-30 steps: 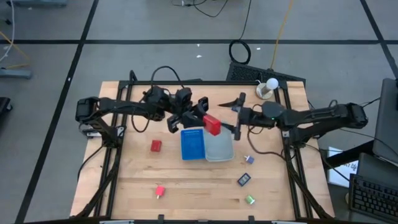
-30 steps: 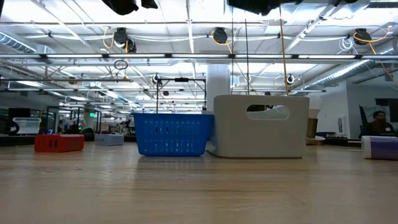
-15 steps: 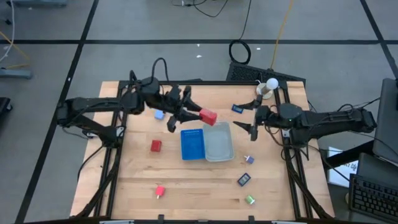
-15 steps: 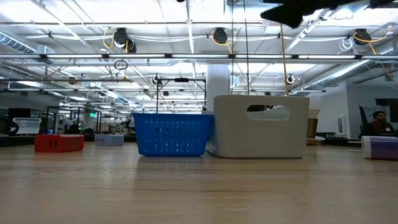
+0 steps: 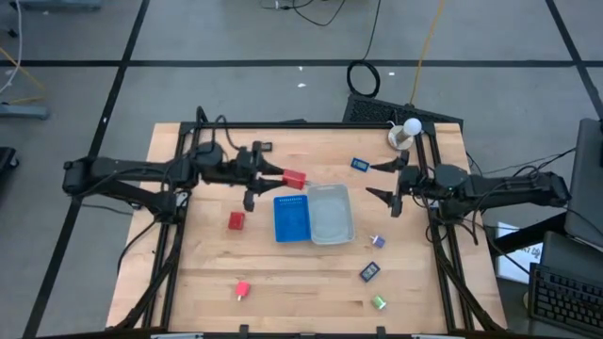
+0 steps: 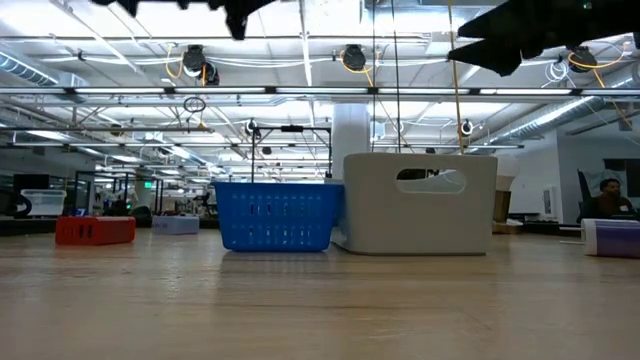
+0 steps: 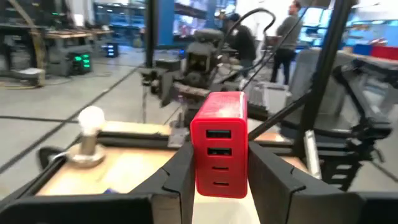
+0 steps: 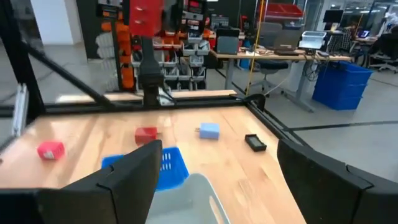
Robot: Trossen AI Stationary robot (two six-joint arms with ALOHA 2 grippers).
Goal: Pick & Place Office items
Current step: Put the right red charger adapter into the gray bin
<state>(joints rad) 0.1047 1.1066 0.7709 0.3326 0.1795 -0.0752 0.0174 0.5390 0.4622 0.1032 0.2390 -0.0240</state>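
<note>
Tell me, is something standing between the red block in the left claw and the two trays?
Nothing visible does. The left claw holds the red block in the air just beside the blue tray and clear tray, with only open space between them.

Lighting even and bright; wrist views going soft.

Ceiling strip lights [image 6: 300, 60] are glaring white across the top of the low view, and the wooden table [image 6: 320, 310] is blurring in the near foreground there. From overhead, the table [image 5: 283, 282] is showing evenly lit, the arms casting only faint, soft shadows. In the left wrist view the red block [image 7: 219, 143] is staying fairly crisp while the room behind is smearing. The right wrist view is blurring only in parts.
</note>
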